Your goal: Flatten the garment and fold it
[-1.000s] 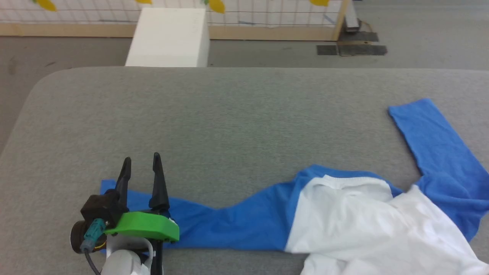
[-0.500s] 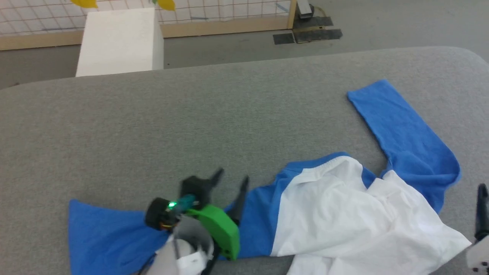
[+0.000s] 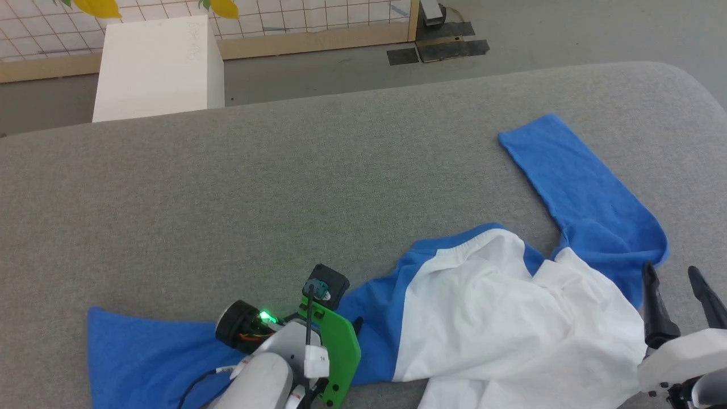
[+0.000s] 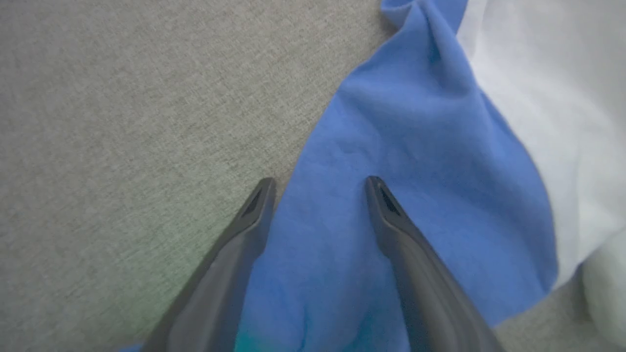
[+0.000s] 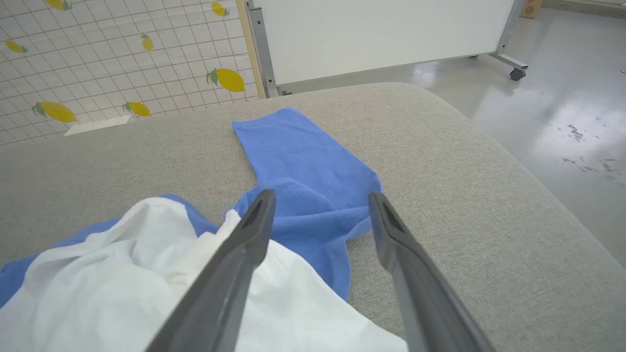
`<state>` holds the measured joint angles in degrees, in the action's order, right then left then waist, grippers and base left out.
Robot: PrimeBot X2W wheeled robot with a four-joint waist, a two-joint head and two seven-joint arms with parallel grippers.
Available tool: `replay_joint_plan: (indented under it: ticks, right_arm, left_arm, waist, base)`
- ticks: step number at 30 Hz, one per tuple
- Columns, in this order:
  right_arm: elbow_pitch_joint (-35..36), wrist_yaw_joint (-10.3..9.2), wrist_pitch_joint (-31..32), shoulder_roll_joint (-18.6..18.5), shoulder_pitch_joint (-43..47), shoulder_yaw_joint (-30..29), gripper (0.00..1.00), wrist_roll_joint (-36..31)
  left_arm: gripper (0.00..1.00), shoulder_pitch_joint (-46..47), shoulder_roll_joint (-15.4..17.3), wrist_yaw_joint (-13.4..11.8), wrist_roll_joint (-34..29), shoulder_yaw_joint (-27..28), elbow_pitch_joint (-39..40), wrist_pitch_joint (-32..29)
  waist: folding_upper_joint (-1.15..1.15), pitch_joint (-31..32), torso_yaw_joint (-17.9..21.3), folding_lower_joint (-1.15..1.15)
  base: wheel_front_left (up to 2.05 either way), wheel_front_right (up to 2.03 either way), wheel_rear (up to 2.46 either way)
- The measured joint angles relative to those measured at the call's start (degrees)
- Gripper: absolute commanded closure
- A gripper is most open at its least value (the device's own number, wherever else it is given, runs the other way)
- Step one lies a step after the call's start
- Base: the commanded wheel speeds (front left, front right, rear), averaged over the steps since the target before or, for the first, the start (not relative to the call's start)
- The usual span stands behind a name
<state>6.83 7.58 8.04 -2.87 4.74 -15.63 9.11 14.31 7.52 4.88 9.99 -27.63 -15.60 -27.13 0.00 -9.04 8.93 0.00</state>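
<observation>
The garment (image 3: 511, 318) lies crumpled on the grey table, its white body at the front right. One blue sleeve (image 3: 585, 187) runs to the back right and is bent at its base. The other blue sleeve (image 3: 147, 358) stretches out to the left. My left gripper (image 4: 320, 183) points down over this left sleeve near the shoulder, open, with one finger at the fabric's edge; its green wrist mount (image 3: 338, 346) covers it in the head view. My right gripper (image 3: 672, 272) stands open just right of the white body, by the bent sleeve, holding nothing.
The grey padded table (image 3: 284, 187) has much bare surface behind and left of the garment. Its rounded right corner (image 5: 489, 161) drops to a shiny floor. A white box (image 3: 156, 68) stands on the floor beyond the far edge, before a lemon-patterned tiled panel (image 5: 98, 58).
The head camera has swung to the right. My left gripper has moved right along the left sleeve toward the shoulder and tipped downward. My right gripper has come into view at the lower right.
</observation>
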Motion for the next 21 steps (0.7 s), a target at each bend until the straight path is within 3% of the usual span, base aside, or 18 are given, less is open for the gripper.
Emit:
replay_joint_plan:
  ticks: [1,8,14,20,21]
  right_arm:
    - [0.02,0.00,0.00,-0.01,-0.02,0.37,0.00,0.01]
    - [0.16,0.00,0.53,0.00,-0.17,2.64,0.00,0.55]
    - [0.48,0.00,0.93,0.00,-0.70,2.45,0.00,0.53]
    - [-0.32,0.00,2.07,0.00,-2.27,1.40,0.00,0.56]
    - [-1.65,0.00,4.16,-0.01,-2.85,1.78,0.00,0.78]
  left_arm:
    - [1.00,0.14,0.04,-0.25,-0.01,0.01,0.02,-0.10]
    - [1.00,-0.09,0.16,-3.46,1.85,3.86,-0.59,4.87]
    - [1.00,-0.72,2.90,-9.77,5.36,14.44,1.76,13.48]
    - [1.00,-1.01,6.19,-14.30,7.56,22.76,1.75,16.82]
    - [0.00,-2.04,6.13,-13.78,10.20,23.69,0.62,17.20]
  waist:
    - [0.00,-0.06,-0.06,0.00]
    - [0.00,-0.27,-1.24,0.00]
    - [0.00,-0.27,-3.08,0.00]
    - [0.00,-0.36,-5.03,0.00]
    - [0.00,-0.41,-5.90,0.00]
  base:
    - [0.00,0.00,0.00]
    - [0.00,0.00,0.00]
    - [0.00,0.00,0.00]
    - [0.00,0.00,0.00]
    - [0.00,0.00,0.00]
